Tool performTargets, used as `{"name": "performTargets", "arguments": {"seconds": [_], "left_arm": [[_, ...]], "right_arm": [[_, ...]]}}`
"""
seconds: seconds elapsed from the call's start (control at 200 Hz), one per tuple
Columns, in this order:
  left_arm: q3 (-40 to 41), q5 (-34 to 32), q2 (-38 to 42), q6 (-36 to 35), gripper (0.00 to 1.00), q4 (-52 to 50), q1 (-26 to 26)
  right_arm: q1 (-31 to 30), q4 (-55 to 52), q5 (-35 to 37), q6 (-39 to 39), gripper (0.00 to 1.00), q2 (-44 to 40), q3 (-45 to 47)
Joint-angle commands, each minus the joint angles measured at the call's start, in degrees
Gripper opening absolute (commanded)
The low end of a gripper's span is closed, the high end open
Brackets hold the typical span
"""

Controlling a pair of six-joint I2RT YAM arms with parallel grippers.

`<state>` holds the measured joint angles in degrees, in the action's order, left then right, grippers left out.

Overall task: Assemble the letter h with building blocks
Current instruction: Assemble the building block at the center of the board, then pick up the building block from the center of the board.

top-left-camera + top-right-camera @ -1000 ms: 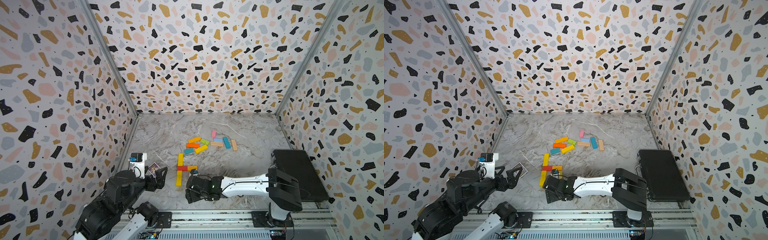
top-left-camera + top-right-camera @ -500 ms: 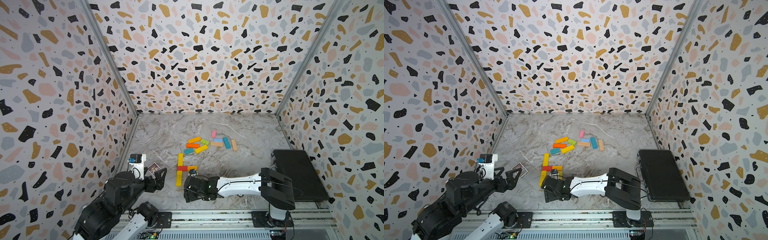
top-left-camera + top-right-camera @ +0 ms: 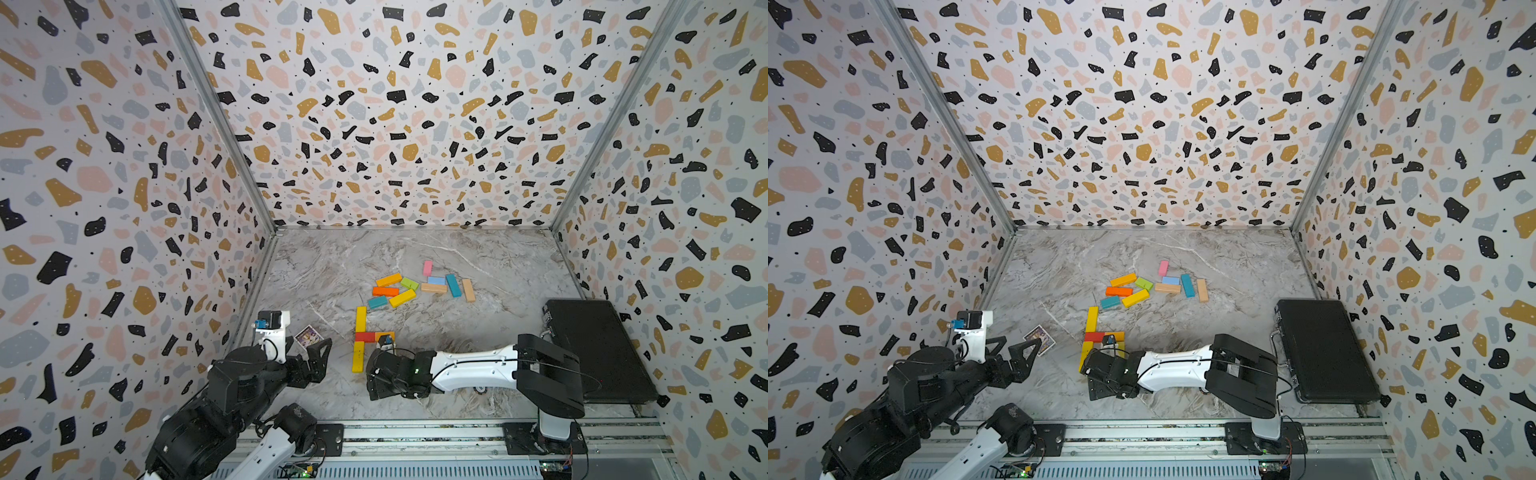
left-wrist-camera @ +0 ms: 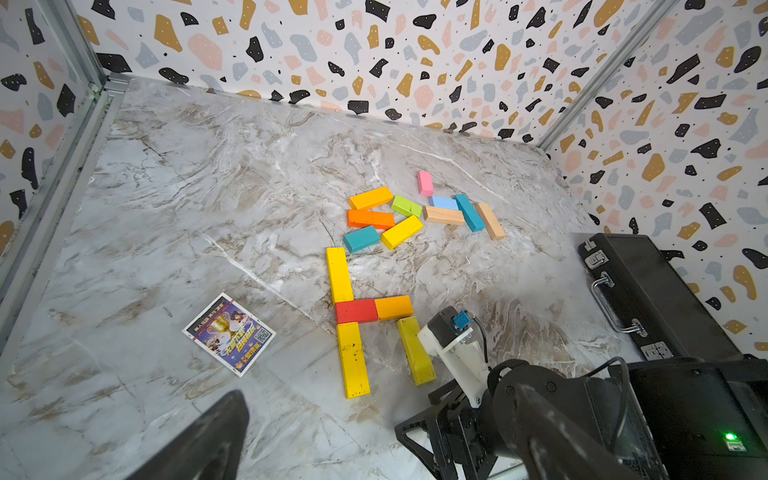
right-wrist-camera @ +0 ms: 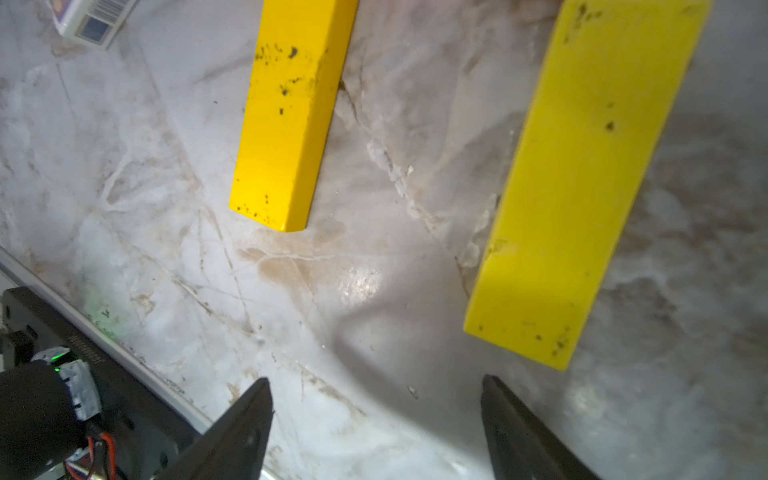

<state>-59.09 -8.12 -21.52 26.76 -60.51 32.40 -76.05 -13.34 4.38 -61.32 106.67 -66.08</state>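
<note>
Already right fingers (image 5: pixel 249 415) had eased back off yellow leg block (image 4: pixel 415 351), parted, empty; block lay slightly askew beside orange block (image 4: pixel 394 307); left fingers (image 4: pixel 208 440) wide apart, empty. Letter looked near-done.

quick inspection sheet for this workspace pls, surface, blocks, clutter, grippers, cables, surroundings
surface: marbled tabletop, brownish stains
job's things: h lying flat; far yellow bar, red block and near yellow bar form the stem, orange block butts the red one, yellow leg lies below it, slightly tilted; ten loose blocks beyond
clutter: printed card on the robot's left; black case, shut, on its right
grippers: left gripper open, empty, beside the h; right gripper open, empty, just short of the yellow leg's near end
cables: black cable along the right arm
surroundings: terrazzo-print walls on three sides, metal rail in front
</note>
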Motion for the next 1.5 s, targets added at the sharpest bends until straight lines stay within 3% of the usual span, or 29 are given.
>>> {"name": "performTargets", "arguments": {"seconds": [0.0,1.116,1.322,1.497], "left_arm": [[-0.94,-1.13,0.63,-0.14,0.99,0.48,-0.23],[0.29,-0.98,0.15,-0.37,0.99,1.23,-0.23],[-0.12,-0.90,0.08,-0.25,0.99,1.00,-0.23],[-0.85,-0.69,-0.58,0.06,0.99,1.05,-0.23]], "right_arm": [[0.46,-2.23,1.15,-0.30,0.81,1.17,-1.21],[1.96,-0.67,-0.01,1.20,0.81,3.33,-2.43],[1.05,2.15,-0.57,3.16,0.82,0.13,-1.22],[-0.19,3.53,1.27,6.18,0.81,-7.49,2.39]]}}
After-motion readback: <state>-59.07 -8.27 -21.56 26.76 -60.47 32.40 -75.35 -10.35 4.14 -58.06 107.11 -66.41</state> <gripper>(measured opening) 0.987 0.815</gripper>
